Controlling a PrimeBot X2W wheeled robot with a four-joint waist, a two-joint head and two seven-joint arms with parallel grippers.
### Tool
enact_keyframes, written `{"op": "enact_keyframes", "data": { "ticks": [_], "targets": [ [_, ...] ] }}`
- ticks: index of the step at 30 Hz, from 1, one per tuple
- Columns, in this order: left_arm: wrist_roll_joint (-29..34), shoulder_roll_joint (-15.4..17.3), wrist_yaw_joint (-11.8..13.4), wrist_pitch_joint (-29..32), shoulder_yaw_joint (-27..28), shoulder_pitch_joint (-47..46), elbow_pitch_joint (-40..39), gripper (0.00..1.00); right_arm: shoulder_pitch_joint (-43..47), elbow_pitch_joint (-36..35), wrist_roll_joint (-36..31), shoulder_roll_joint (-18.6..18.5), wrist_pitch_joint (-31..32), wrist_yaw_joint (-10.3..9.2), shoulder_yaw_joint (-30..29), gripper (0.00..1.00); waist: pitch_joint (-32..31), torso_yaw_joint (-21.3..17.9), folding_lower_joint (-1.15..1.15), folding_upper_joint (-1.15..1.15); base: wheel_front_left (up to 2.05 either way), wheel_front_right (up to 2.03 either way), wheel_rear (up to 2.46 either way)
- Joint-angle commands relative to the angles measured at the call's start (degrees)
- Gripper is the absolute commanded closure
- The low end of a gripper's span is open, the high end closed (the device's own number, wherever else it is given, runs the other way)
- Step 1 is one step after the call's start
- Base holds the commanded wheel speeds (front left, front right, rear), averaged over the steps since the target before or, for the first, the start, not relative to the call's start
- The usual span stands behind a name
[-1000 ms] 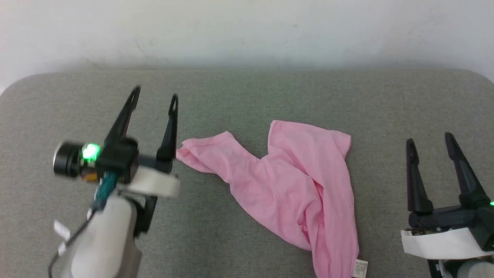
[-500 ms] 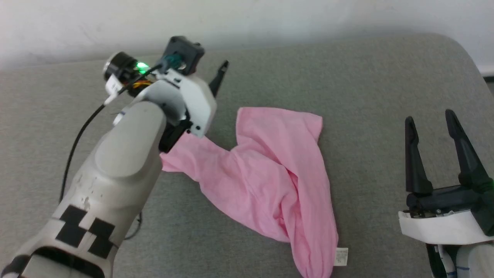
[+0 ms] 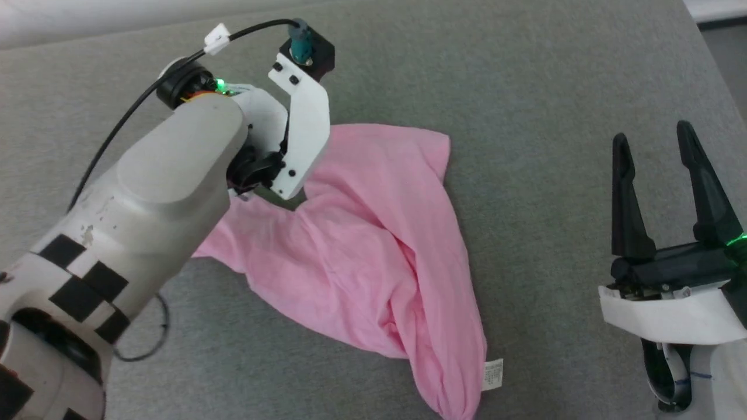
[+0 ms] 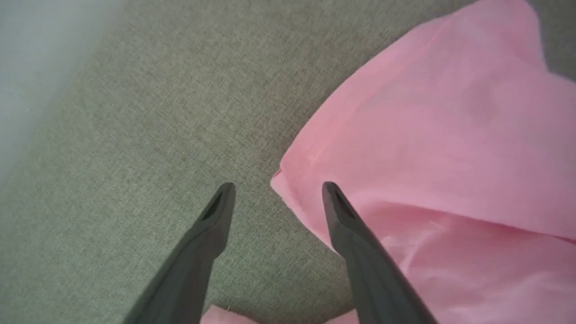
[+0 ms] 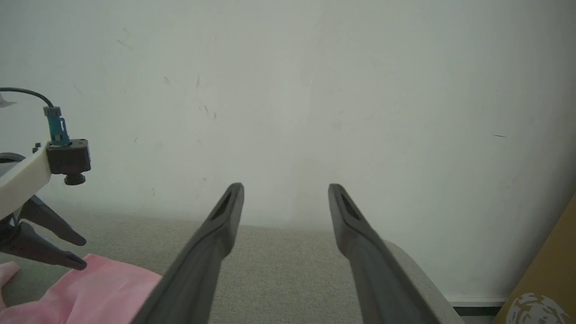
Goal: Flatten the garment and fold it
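The garment (image 3: 362,251), a crumpled light-pink cloth, lies in the middle of the grey padded surface (image 3: 525,87), with its white label (image 3: 493,374) at the near end. My left arm (image 3: 175,169) reaches over its far left part, the wrist hiding the fingers there. In the left wrist view my left gripper (image 4: 279,186) stands open, pointing down, and a hemmed corner of the garment (image 4: 405,135) lies just between the fingertips. My right gripper (image 3: 652,133) is open and holds nothing, well to the right of the cloth.
A pale wall (image 5: 288,90) rises behind the surface's far edge. A brown cardboard box (image 5: 549,279) stands beyond the rounded right corner. In the right wrist view my left gripper (image 5: 84,254) hangs over the pink garment (image 5: 103,292). Bare grey surface lies between cloth and right gripper.
The head camera has tipped down and shifted. My left arm has swung forward and right, turning its open fingers down over the garment's far left corner. The right gripper has shifted a little.
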Motion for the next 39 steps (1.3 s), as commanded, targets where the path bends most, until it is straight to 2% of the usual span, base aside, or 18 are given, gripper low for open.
{"op": "enact_keyframes", "data": {
  "ticks": [1,5,9,10,11,13,16,20,24,29,32,39],
  "targets": [
    [-1.26,1.11,-0.09,3.47,-3.87,-2.00,-0.08,0.00,-1.25,-0.09,0.55,0.15,-0.27,-0.05,0.25,0.00,3.90,-3.76,-0.02,-0.01,0.00,0.00,0.00],
    [-3.77,2.71,-0.09,8.21,-8.77,-4.03,-0.79,0.00,-2.03,0.03,1.12,0.15,-0.27,-0.05,0.84,0.00,5.14,-5.03,-0.02,-0.01,0.00,0.00,0.00],
    [-1.98,4.54,-0.09,12.55,-10.67,-2.94,-4.12,0.00,-2.34,0.31,1.42,0.15,-0.27,-0.05,1.11,0.00,5.48,-5.52,-0.02,-0.01,0.00,0.00,0.00],
    [-1.81,4.90,-0.09,13.05,-10.74,-2.33,-5.10,0.73,-2.27,0.38,1.42,0.15,-0.27,-0.05,0.91,0.00,5.32,-5.34,-0.02,-0.01,0.00,0.00,0.00],
    [-1.65,5.12,-0.09,13.40,-10.77,-1.61,-6.06,1.00,-2.08,0.48,1.36,0.15,-0.27,-0.05,0.68,0.00,4.97,-5.01,-0.02,-0.01,0.00,0.00,0.00],
    [-1.64,5.33,-0.09,13.34,-10.78,-1.13,-7.04,1.00,-1.83,0.59,1.18,0.15,-0.27,-0.05,0.56,0.00,4.49,-4.55,-0.02,-0.01,0.00,0.00,0.00],
    [-1.80,6.14,-0.10,9.83,-10.80,-1.37,-9.24,1.00,-1.10,0.83,0.27,0.15,-0.27,-0.05,0.48,0.00,2.47,-2.65,-0.02,-0.01,0.00,0.00,0.00],
    [-2.32,7.44,-0.10,1.43,-10.81,-2.12,-11.16,1.00,0.20,0.87,-0.99,0.15,-0.27,-0.05,0.06,0.00,-0.83,0.76,-0.02,-0.01,0.00,0.00,0.00],
    [-5.74,9.92,-0.10,-5.92,-10.78,-0.78,-10.94,1.00,1.61,0.91,-2.01,0.15,-0.27,-0.05,-0.24,0.00,-3.84,4.56,-0.02,-0.01,0.00,0.00,0.00],
    [-8.36,14.66,-0.01,-13.14,-8.75,2.43,-4.94,1.00,2.85,0.88,-2.90,0.15,-0.27,-0.05,0.23,0.00,-6.18,8.01,-0.02,-0.01,0.00,0.00,0.00],
    [-9.21,16.56,1.07,-16.01,-8.00,5.36,-0.63,1.00,3.27,0.86,-3.17,0.15,-0.27,-0.05,0.48,0.00,-6.74,9.02,-0.02,-0.01,0.00,0.00,0.00],
    [-13.45,17.32,2.46,-20.29,-6.42,13.54,8.29,1.00,3.70,0.83,-3.54,0.15,-0.27,-0.05,1.21,0.00,-6.30,9.17,-0.02,-0.01,0.00,0.00,0.00]
  ]
}}
